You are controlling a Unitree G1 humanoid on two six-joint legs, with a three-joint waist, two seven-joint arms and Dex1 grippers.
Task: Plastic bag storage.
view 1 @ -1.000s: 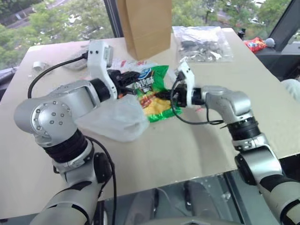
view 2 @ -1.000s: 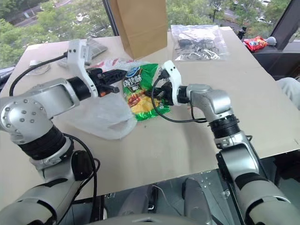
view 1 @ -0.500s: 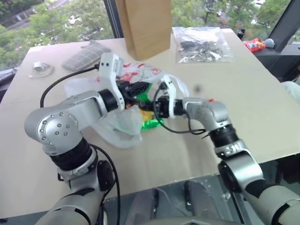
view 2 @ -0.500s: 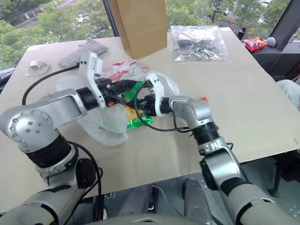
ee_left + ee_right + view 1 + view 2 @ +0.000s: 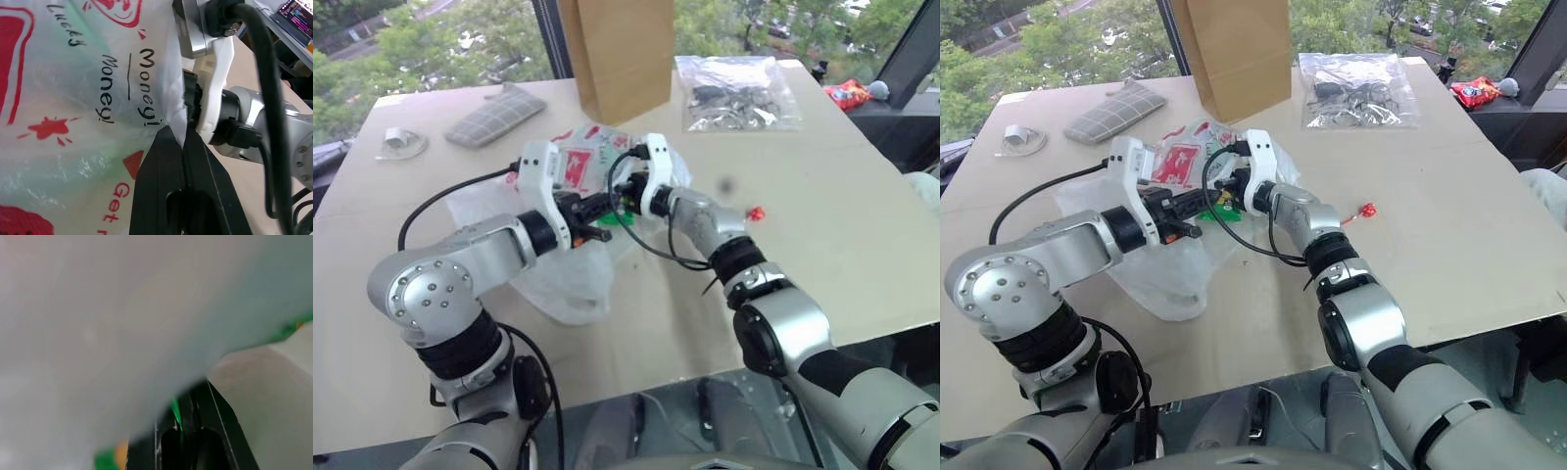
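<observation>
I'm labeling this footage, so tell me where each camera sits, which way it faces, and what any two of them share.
Left and right eye views: on the head, looking forward and down at the table; both arms show.
Left wrist view: on the left wrist, along the shut left claw pinching the plastic bag; the right claw shows beyond.
Right wrist view: on the right wrist, along its fingers under the bag film.
Shared: the bag's red print appears in the eye views and the left wrist view.

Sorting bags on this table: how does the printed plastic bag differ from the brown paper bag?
The plastic bag is translucent white with red print; the brown paper bag is opaque and plain. The plastic bag lies crumpled flat on the table; the paper bag stands upright. Both sit on the same table.
</observation>
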